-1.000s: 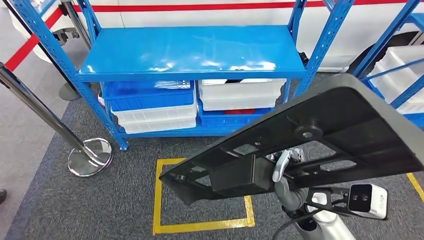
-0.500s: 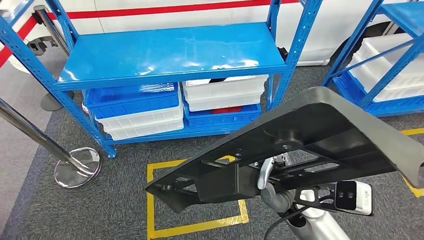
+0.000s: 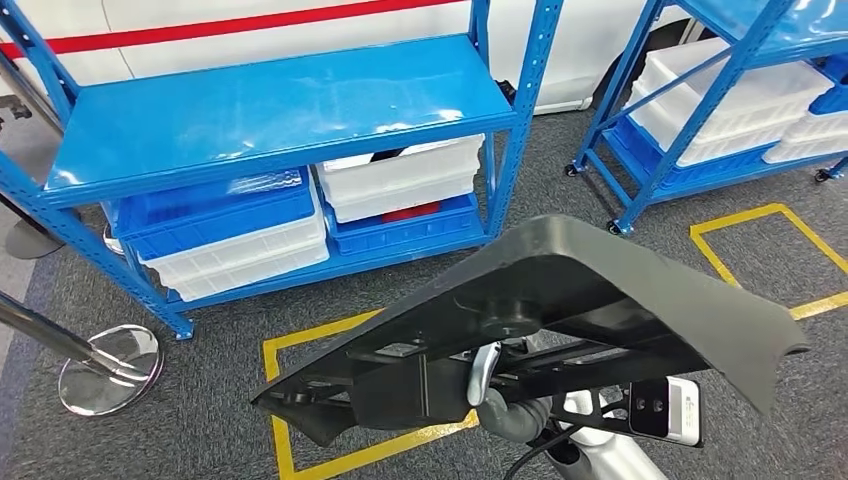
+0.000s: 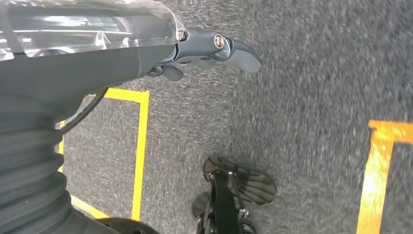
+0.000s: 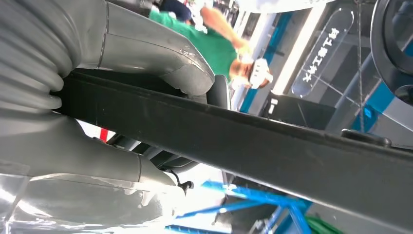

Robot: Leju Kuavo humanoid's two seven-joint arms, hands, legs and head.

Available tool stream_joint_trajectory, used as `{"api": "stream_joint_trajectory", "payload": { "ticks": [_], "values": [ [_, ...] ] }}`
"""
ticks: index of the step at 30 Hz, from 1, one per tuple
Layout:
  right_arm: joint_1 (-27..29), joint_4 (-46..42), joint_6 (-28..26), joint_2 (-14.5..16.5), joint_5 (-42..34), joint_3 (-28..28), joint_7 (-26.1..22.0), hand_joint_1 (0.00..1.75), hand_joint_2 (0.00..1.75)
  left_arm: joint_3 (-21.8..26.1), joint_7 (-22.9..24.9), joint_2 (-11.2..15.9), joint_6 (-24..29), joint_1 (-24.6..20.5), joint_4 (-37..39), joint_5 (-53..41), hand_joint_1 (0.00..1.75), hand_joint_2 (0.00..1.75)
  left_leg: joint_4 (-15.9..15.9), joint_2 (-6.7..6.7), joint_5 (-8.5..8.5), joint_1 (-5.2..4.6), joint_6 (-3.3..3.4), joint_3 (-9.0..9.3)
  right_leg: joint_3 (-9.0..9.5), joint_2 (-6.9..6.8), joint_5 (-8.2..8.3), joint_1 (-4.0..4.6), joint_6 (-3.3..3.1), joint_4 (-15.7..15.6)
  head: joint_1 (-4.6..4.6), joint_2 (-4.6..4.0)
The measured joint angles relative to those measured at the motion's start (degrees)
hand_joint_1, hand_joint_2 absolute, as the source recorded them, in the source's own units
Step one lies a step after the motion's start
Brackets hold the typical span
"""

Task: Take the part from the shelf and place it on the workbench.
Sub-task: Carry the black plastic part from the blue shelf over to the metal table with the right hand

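— Where is the part (image 3: 560,300)?

— Off the shelf (image 3: 280,110), carried low and near, over the grey carpet (image 3: 220,400) and a yellow floor square (image 3: 300,345). It is a big black panel, tilted, its right end higher.

— And the right robot hand (image 3: 490,385)?

— Under the panel, fingers wrapped around its edge, holding it.

— The left robot hand (image 4: 214,48)?

— It hangs above the carpet with nothing in it; whether its fingers are spread or curled, I cannot tell.

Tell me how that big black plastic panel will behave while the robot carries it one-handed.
The big black plastic panel looks stiff: it spans wide without sagging. It probably tends to tip, since the right hand grips one edge only. Its ribbed, hollow underside suggests it is fairly light for its size.
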Motion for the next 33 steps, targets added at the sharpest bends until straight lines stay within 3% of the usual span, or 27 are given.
{"api": "stream_joint_trajectory", "payload": {
  "ticks": [1,3,5,7,8,9,10,11,12,14,16,18,19,21,23,25,26,27,28,30,31,33],
  "values": [
    [0.0,0.0,-0.5,0.1,0.4,0.2,0.0,1.75,1.75,0.0,0.1,-0.1,0.0,0.0,0.0,-0.3,0.00,1.75,0.1,0.57,-0.11,-0.16,-0.24,0.02,0.37,-0.53,-0.01,0.24,-0.44,-1.1,0.00,0.00],
    [0.4,-0.3,-1.3,0.3,1.3,0.3,0.0,1.75,1.75,0.0,0.3,-0.1,-0.1,0.0,0.0,-0.9,0.00,1.75,0.2,1.50,-0.35,-0.23,-0.79,0.03,0.15,0.71,0.25,0.25,-1.14,-1.3,0.00,0.00],
    [0.8,-0.9,-1.7,0.3,1.8,0.3,0.0,1.75,1.75,0.0,0.4,-0.1,-0.2,0.0,0.0,-1.5,0.00,1.75,2.0,-0.09,-1.95,0.04,-1.46,-0.57,0.06,2.00,0.63,-0.05,-1.78,-1.6,-0.01,0.00],
    [1.1,-1.7,-1.4,0.2,1.7,0.1,0.0,1.75,1.75,-0.1,0.4,0.1,-0.4,0.1,0.0,-2.0,0.00,1.75,8.1,-2.84,-5.61,0.36,-2.01,-3.02,-0.04,3.36,0.88,-0.30,-2.17,-1.7,-0.01,0.00],
    [1.6,-2.0,-0.8,0.2,1.7,-0.4,0.0,1.75,1.75,-0.1,0.2,0.3,-0.5,0.2,0.0,-2.3,0.00,1.75,12.2,-3.55,-7.43,0.45,-2.18,-4.77,-0.09,4.08,0.94,-0.34,-2.25,-1.7,-0.01,0.00],
    [2.3,-2.4,-0.1,0.2,1.8,-1.2,0.0,1.75,1.75,-0.1,-0.2,0.6,-0.5,0.3,0.0,-2.5,0.00,1.75,15.4,-3.84,-8.44,0.54,-2.32,-6.19,-0.11,4.80,0.96,-0.35,-2.28,-1.6,0.00,0.00],
    [3.3,-2.9,0.6,0.1,2.4,-2.4,0.0,1.75,1.75,-0.2,-0.6,1.0,-0.5,0.3,0.0,-2.8,0.00,1.75,16.8,-3.97,-8.31,0.63,-2.40,-6.82,-0.10,5.52,0.97,-0.36,-2.27,-1.5,0.00,0.00],
    [4.2,-3.5,1.1,0.2,3.2,-3.8,0.0,1.75,1.75,-0.2,-1.0,1.4,-0.4,0.4,0.0,-3.0,0.00,1.75,16.0,-4.07,-7.13,0.73,-2.42,-6.52,-0.07,6.27,0.97,-0.38,-2.25,-1.4,0.00,0.00],
    [5.0,-4.2,1.1,0.3,4.1,-5.0,0.0,1.75,1.75,-0.3,-1.3,1.9,-0.3,0.4,0.0,-3.3,0.00,1.75,12.9,-4.40,-5.06,0.86,-2.38,-5.17,-0.05,7.02,0.95,-0.41,-2.18,-1.3,0.00,0.00],
    [5.9,-5.5,0.0,0.6,5.7,-6.4,0.0,1.75,1.75,-0.5,-1.7,2.8,0.0,0.4,0.0,-3.8,0.00,1.75,5.1,-6.87,-1.58,1.20,-2.14,-1.75,-0.19,8.54,0.92,-0.44,-1.82,-1.0,0.00,0.00],
    [6.6,-6.8,-1.9,0.8,6.6,-6.8,0.0,1.75,1.75,-0.6,-2.0,3.5,0.5,0.4,0.0,-3.8,0.00,1.75,1.2,-8.87,-0.82,1.28,-1.77,-0.03,-0.71,9.95,1.15,-0.54,-1.07,-0.8,-0.01,0.00],
    [7.5,-8.0,-3.2,0.8,7.6,-6.8,0.0,1.75,1.75,-0.7,-2.3,4.0,0.9,0.3,0.0,-3.5,0.00,1.75,0.7,-8.17,-0.80,1.22,-1.20,0.13,-1.21,11.16,1.54,-0.68,-0.20,-0.9,-0.01,0.00],
    [8.0,-8.6,-3.6,0.8,8.2,-6.8,0.0,1.75,1.75,-0.7,-2.5,4.1,0.9,0.2,0.0,-3.3,0.00,1.75,0.4,-7.53,-0.57,1.27,-0.79,0.15,-1.44,10.75,1.37,-0.66,0.13,-0.7,0.00,0.00],
    [8.6,-9.7,-4.3,0.9,9.7,-6.7,0.0,1.75,1.75,-0.7,-2.5,4.3,0.9,0.2,0.0,-3.2,0.00,1.75,-0.2,-6.09,-0.11,1.44,0.10,0.17,-2.91,8.07,-0.85,-0.51,0.65,2.5,0.01,0.00],
    [9.0,-10.4,-5.1,1.0,10.6,-6.5,0.0,1.75,1.75,-0.7,-2.4,4.3,0.7,0.4,0.0,-3.3,0.00,1.75,-0.3,-4.61,-0.02,1.18,0.53,0.08,-6.01,5.34,-4.72,-0.62,0.95,9.4,0.01,0.00],
    [9.8,-10.7,-5.6,1.1,10.9,-6.3,0.0,1.75,1.75,-0.7,-2.4,4.4,0.6,0.5,0.0,-3.4,0.00,1.75,-0.2,-3.10,-0.05,1.01,0.56,-0.03,-8.06,4.68,-6.47,-0.77,1.16,14.6,0.00,0.00],
    [10.2,-10.8,-5.5,1.1,10.9,-6.3,0.0,1.75,1.75,-0.7,-2.3,4.4,0.6,0.4,0.0,-3.5,0.00,1.75,-0.2,-2.38,-0.08,0.97,0.55,-0.03,-7.57,4.48,-5.80,-0.80,1.18,14.1,0.00,0.00],
    [10.5,-10.9,-5.2,1.1,10.9,-6.3,0.0,1.75,1.75,-0.7,-2.3,4.4,0.6,0.3,0.0,-3.5,0.00,1.75,-0.2,-1.72,-0.12,0.95,0.48,0.02,-5.94,4.10,-4.28,-0.78,1.11,11.5,0.00,0.00],
    [10.7,-11.1,-4.7,1.1,11.0,-6.3,0.0,1.75,1.75,-0.7,-2.3,4.3,0.6,0.2,0.0,-3.6,0.00,1.75,-0.1,-1.14,-0.20,0.90,0.37,0.12,-3.52,3.09,-2.51,-0.68,0.89,7.4,0.00,0.00],
    [10.9,-11.3,-3.4,1.2,11.0,-6.4,0.0,1.75,1.75,-0.7,-2.3,4.3,0.6,0.1,0.0,-3.5,0.00,1.75,0.0,-0.12,-0.44,0.56,-0.06,0.29,0.25,0.45,-0.56,-0.12,0.10,0.5,0.00,0.00],
    [11.0,-11.3,-2.7,1.4,11.0,-6.5,0.0,1.75,1.75,-0.7,-2.3,4.2,0.6,0.1,0.0,-3.4,0.00,1.75,0.1,0.40,-0.53,0.39,-0.32,0.37,0.96,-0.30,-0.37,0.15,-0.29,-1.1,0.00,0.00],
    [11.2,-11.3,-1.3,1.9,11.1,-6.7,0.0,1.75,1.75,-0.7,-2.3,4.1,0.6,0.0,0.0,-3.1,0.00,1.75,0.1,1.60,-0.62,0.24,-0.88,0.50,0.71,0.62,-0.27,0.29,-0.92,-1.5,0.00,0.00]
  ]
}}
